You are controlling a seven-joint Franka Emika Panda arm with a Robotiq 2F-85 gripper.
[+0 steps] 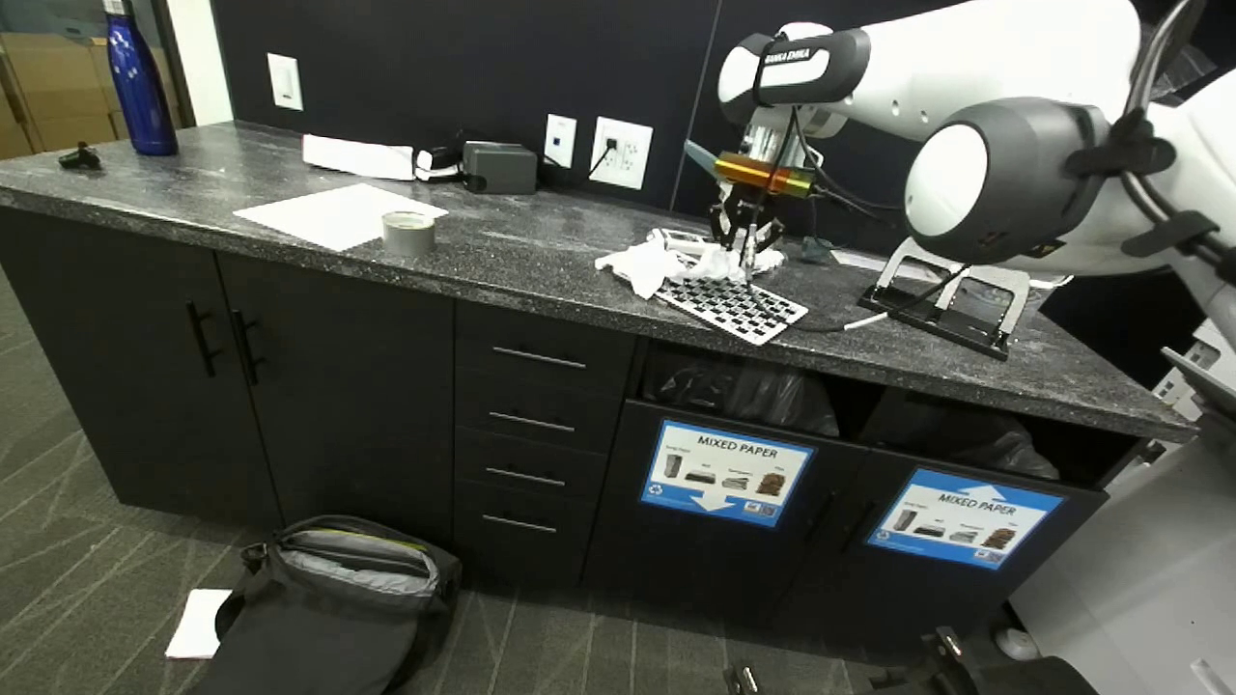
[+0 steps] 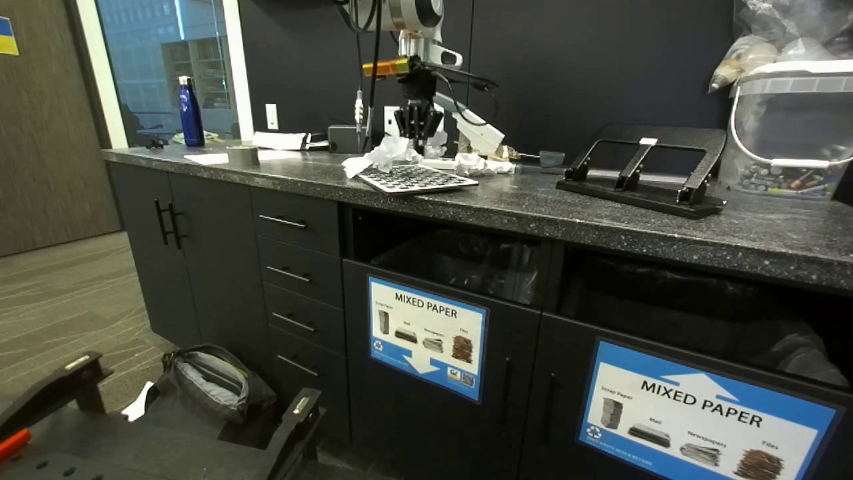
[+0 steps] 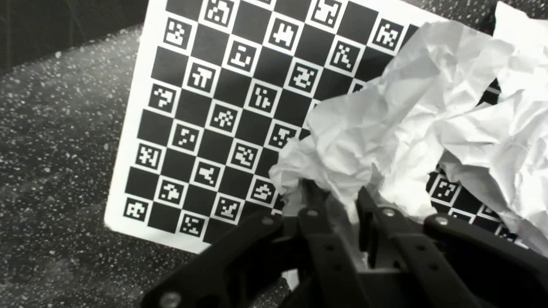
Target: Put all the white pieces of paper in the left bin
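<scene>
In my wrist view the gripper (image 3: 341, 199) comes in from six o'clock, right at the near end of a crumpled sheet (image 3: 376, 124) lying on the checkered board (image 3: 222, 124). Its jaws stand close together with white paper showing in the narrow gap; whether they truly pinch it, I can't tell from here. The move turns on how that sheet lies: its bulk is toward one o'clock from the gripper, long axis running roughly seven to one, so I'd be lifting by the lower end alone. Between two and three o'clock sits a second crumpled sheet (image 3: 501, 141), so near that I can't make out whether the two touch; it might drag along. In both exterior views the left bin (image 1: 787, 396) opens at roughly six o'clock below the gripper, under the edge of the countertop (image 1: 521, 251), so I'd plan to go up, out past that edge, then down. A flat white sheet (image 1: 333, 217) lies well apart at nine o'clock, a later trip I'd guess.
</scene>
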